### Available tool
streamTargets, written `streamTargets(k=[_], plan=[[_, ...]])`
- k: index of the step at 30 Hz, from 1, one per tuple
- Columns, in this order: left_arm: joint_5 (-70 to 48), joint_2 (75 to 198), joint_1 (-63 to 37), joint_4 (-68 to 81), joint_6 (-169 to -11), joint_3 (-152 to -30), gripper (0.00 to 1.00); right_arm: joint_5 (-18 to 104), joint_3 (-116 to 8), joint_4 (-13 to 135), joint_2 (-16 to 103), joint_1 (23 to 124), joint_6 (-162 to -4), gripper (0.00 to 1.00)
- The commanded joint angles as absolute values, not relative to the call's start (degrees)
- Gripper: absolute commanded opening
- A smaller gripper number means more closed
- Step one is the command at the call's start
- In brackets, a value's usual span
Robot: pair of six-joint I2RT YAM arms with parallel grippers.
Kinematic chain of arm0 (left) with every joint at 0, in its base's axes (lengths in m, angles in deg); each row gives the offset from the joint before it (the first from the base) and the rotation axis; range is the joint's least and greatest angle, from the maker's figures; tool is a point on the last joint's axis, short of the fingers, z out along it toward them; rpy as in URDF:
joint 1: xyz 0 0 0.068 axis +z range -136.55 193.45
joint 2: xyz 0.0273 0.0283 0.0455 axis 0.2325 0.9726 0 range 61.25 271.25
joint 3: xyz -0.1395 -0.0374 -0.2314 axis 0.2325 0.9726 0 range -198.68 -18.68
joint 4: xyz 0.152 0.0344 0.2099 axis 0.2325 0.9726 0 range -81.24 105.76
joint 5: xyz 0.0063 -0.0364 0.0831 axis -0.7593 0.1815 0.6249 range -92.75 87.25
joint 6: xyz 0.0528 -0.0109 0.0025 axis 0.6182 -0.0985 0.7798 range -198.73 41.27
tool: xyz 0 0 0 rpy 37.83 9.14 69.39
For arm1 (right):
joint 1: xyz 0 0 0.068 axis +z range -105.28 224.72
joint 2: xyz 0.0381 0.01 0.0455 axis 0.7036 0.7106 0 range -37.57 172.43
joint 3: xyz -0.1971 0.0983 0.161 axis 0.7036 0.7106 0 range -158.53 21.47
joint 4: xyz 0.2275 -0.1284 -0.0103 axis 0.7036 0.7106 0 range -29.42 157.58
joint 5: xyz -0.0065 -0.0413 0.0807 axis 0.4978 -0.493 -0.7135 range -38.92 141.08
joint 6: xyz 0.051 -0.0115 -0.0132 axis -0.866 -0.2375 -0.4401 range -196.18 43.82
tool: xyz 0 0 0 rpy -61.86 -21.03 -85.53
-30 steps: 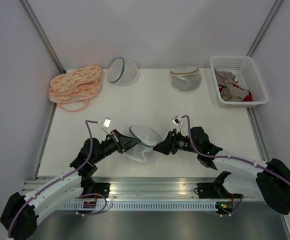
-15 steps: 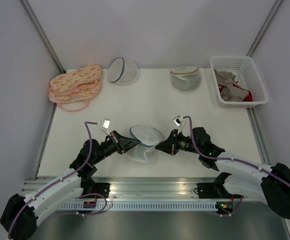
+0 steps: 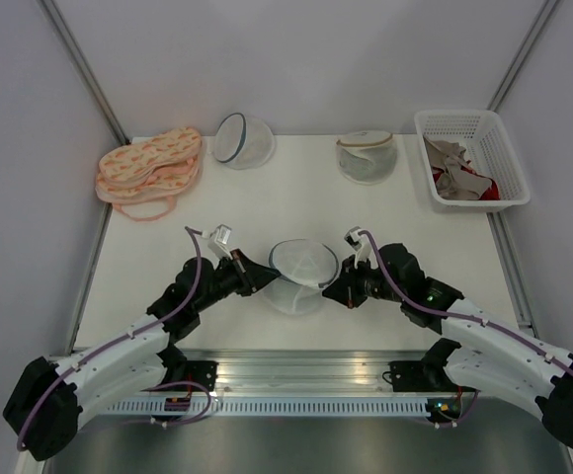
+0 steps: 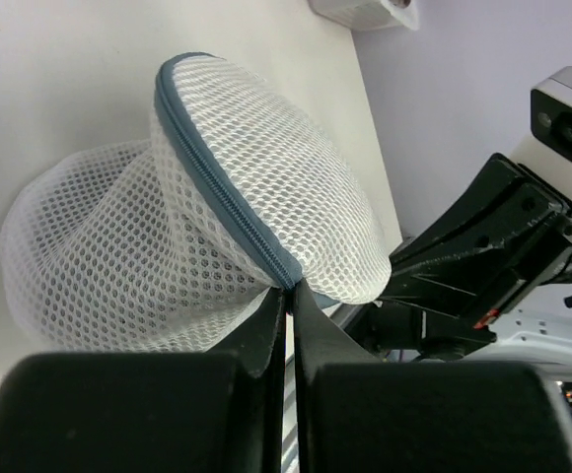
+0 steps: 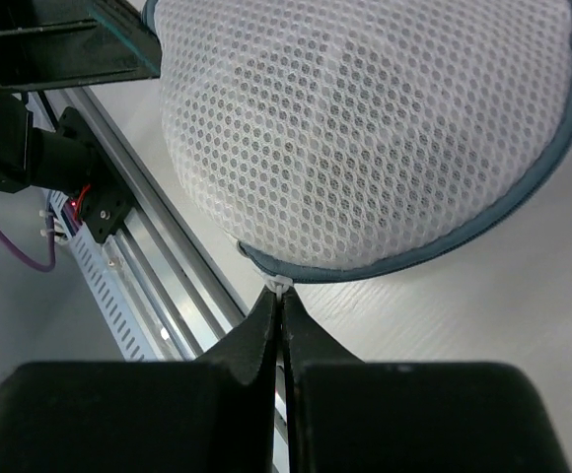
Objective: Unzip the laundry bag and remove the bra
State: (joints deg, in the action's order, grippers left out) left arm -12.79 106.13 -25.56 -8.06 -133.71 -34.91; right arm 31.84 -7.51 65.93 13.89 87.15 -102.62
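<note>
The laundry bag, a white mesh dome with a grey-blue zipper rim, is held between my two grippers near the table's front middle. My left gripper is shut on the zipper rim at the bag's left side, its tips pinching the rim. My right gripper is shut on the small white zipper pull at the bag's right side, under the rim. The bag fills the upper part of the right wrist view. No black bra shows; the mesh hides what is inside.
At the back stand a mesh dome with a navy rim and one with a beige rim. Pink patterned garments lie back left. A white basket back right holds beige and red garments. A metal rail runs along the near edge.
Both grippers and the bag have shifted to the right, and the bag's top half has turned flatter. The left grip looks unchanged; the right gripper has closed.
</note>
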Motion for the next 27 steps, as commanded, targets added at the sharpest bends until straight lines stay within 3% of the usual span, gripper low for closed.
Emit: streamTargets(k=[1,7,8,10,11,14,21,27], plan=[[-7.6,113.2,-25.0,-15.0,-126.2,-39.1,0.02,33.6,-7.8,71.4,13.6,87.0,-101.3,0.00],[-11.1,132.8,-24.9,-27.4,-124.8,-47.1,0.02,34.6,-6.0,63.3,17.9,88.7,-104.6,0.00],[-12.1,134.8,-24.9,-28.7,-125.0,-48.3,0.07,35.5,-5.4,62.2,18.6,89.2,-105.3,0.00],[-14.2,137.8,-24.9,-29.5,-126.9,-50.7,0.24,37.1,-5.0,58.2,21.1,89.5,-106.3,0.00],[-14.3,138.5,-25.0,-29.7,-127.6,-50.6,0.43,37.6,-5.0,57.2,22.0,89.5,-106.6,0.00],[-12.3,135.1,-25.1,-26.7,-130.0,-48.3,0.66,38.9,-5.2,53.7,25.2,89.7,-108.0,0.01],[-8.6,123.0,-29.1,-14.0,-134.4,-43.0,0.72,40.6,-5.3,47.8,27.6,90.0,-109.8,0.00],[-3.0,119.6,-36.2,-18.8,-142.1,-35.9,0.73,39.1,-5.7,42.1,29.6,90.1,-112.7,0.01]])
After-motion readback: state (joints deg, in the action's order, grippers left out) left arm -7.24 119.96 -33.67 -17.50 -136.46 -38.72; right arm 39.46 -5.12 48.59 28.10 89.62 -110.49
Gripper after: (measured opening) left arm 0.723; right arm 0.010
